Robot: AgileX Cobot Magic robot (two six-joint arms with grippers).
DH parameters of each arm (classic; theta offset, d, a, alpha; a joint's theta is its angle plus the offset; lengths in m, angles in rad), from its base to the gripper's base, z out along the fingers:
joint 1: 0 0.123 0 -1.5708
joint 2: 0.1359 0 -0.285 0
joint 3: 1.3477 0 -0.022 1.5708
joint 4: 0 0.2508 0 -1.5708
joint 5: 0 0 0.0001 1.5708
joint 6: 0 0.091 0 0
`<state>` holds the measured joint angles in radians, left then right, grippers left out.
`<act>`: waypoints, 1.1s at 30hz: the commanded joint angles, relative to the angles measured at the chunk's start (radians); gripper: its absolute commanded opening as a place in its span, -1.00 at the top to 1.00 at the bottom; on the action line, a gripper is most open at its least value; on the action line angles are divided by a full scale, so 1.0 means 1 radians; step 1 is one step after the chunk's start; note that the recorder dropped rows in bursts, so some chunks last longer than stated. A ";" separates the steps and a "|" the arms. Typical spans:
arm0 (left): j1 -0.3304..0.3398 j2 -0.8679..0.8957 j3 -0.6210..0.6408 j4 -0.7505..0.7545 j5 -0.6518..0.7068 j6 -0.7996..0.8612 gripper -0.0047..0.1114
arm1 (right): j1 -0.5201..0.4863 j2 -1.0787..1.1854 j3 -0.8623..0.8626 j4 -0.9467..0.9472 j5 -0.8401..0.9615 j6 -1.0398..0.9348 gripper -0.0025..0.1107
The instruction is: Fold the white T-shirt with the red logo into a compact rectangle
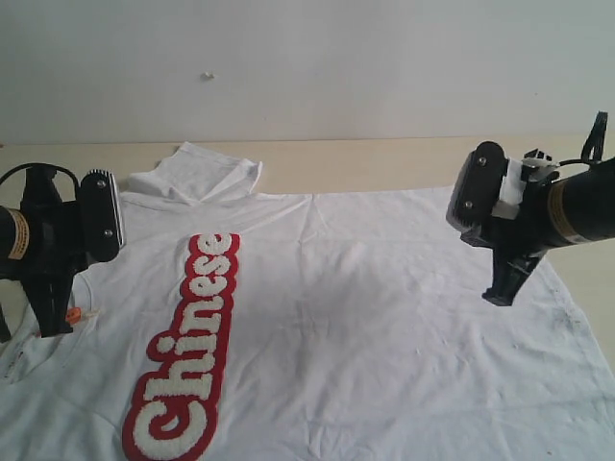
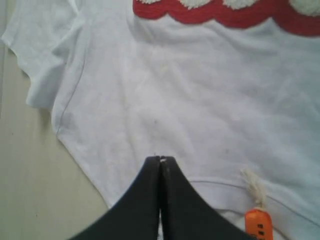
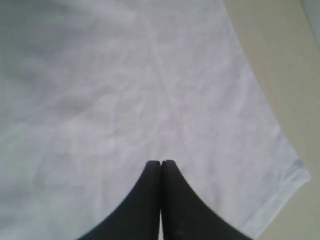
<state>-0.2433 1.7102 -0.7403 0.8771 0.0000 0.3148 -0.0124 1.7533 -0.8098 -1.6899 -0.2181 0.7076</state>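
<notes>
Black fingertips are pressed together on both arms. My left gripper [image 2: 160,159] hangs empty above the collar end of the white T-shirt [image 1: 384,327], near the orange neck tag [image 2: 257,222]. My right gripper [image 3: 161,162], also closed on nothing, hangs over the hem end. The shirt lies spread face-up on the tan table [image 1: 384,158], with the red logo [image 1: 187,365] uppermost. For a clean first fold I'd part both jaws, pinch matching edge points, and carry them across evenly.

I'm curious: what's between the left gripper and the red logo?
Just bare white T-shirt cloth, from left gripper to red logo, shown in the left wrist view.
</notes>
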 commanded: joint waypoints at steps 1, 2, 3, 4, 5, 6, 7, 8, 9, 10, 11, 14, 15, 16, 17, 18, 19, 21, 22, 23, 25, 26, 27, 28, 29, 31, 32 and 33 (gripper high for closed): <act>0.003 0.000 -0.003 -0.004 -0.008 -0.010 0.92 | 0.001 0.003 -0.006 0.277 0.004 0.160 0.96; 0.003 0.000 -0.003 -0.004 -0.008 -0.010 0.92 | 0.001 0.003 -0.006 0.319 0.004 0.156 0.96; 0.003 0.000 -0.003 -0.004 -0.008 -0.010 0.92 | 0.001 0.003 -0.006 0.354 0.004 0.156 0.96; 0.003 0.000 -0.003 -0.004 -0.008 -0.010 0.92 | 0.001 0.005 -0.006 0.366 0.002 0.156 0.96; 0.003 0.000 -0.003 -0.004 -0.008 -0.010 0.92 | 0.001 0.005 -0.006 0.366 0.002 0.156 0.96; 0.003 0.000 -0.003 -0.004 -0.008 -0.010 0.92 | 0.001 0.005 -0.006 0.363 0.004 0.156 0.96; 0.003 0.000 -0.003 -0.004 -0.008 -0.010 0.92 | 0.001 0.005 -0.006 0.363 0.004 0.156 0.96; 0.003 0.000 -0.003 -0.004 -0.008 -0.010 0.92 | 0.001 0.005 -0.006 0.363 0.004 0.156 0.96; 0.003 0.000 -0.003 -0.004 -0.008 -0.010 0.92 | 0.001 0.005 -0.006 0.363 0.004 0.156 0.96; 0.003 0.000 -0.003 -0.004 -0.008 -0.010 0.92 | 0.001 0.005 -0.006 0.363 0.004 0.156 0.96; 0.003 0.000 -0.003 -0.004 -0.008 -0.010 0.92 | 0.001 0.005 -0.006 0.364 0.002 0.156 0.96; 0.003 0.000 -0.003 -0.004 -0.008 -0.010 0.92 | 0.001 0.005 -0.006 0.364 -0.002 0.156 0.96; 0.003 0.000 -0.003 -0.004 -0.008 -0.010 0.92 | 0.001 0.005 -0.006 0.364 -0.011 0.156 0.96; 0.003 0.000 -0.003 -0.004 -0.008 -0.010 0.92 | 0.001 0.005 -0.006 0.364 -0.019 0.156 0.96; 0.003 0.000 -0.003 -0.004 -0.008 -0.010 0.92 | 0.001 0.005 -0.006 0.364 -0.023 0.156 0.96; 0.003 0.000 -0.003 -0.004 -0.008 -0.010 0.92 | 0.001 0.005 -0.006 0.364 -0.025 0.154 0.96; 0.003 0.000 -0.003 -0.004 -0.008 -0.010 0.92 | 0.001 0.005 -0.006 0.364 -0.036 0.146 0.96; 0.003 0.000 -0.003 -0.004 -0.008 -0.010 0.92 | 0.001 0.005 -0.006 0.342 -0.042 0.147 0.96; 0.003 0.000 -0.003 -0.004 -0.008 -0.010 0.92 | 0.001 0.005 -0.006 0.316 -0.042 0.147 0.96; 0.003 0.000 -0.003 -0.004 -0.008 -0.010 0.92 | 0.001 0.005 -0.004 0.278 -0.042 0.147 0.96; 0.003 0.000 -0.003 -0.004 -0.008 -0.010 0.92 | 0.001 0.005 -0.004 0.186 -0.042 0.151 0.96; 0.003 0.000 -0.003 -0.004 -0.008 -0.010 0.92 | 0.001 0.005 -0.004 0.152 -0.042 0.151 0.96; 0.003 0.000 -0.003 -0.004 -0.008 -0.010 0.92 | 0.001 0.005 -0.004 0.125 -0.042 0.151 0.96; 0.003 0.000 -0.003 -0.004 -0.008 -0.010 0.92 | 0.001 0.005 -0.004 0.092 -0.042 0.149 0.96; 0.003 0.000 -0.003 -0.004 -0.008 -0.010 0.92 | 0.001 0.005 -0.004 0.048 -0.042 0.143 0.96; 0.003 0.000 -0.003 -0.004 -0.008 -0.010 0.92 | 0.001 0.005 -0.004 -0.028 -0.038 0.107 0.96; 0.003 0.000 -0.003 -0.004 -0.008 -0.010 0.92 | 0.001 0.005 -0.006 -0.054 -0.031 0.087 0.96; 0.003 0.000 -0.003 -0.004 -0.008 -0.010 0.92 | 0.001 0.005 -0.006 -0.054 -0.031 0.065 0.96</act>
<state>-0.2433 1.7102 -0.7403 0.8771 0.0000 0.3148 -0.0124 1.7575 -0.8098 -1.6761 -0.2511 0.8276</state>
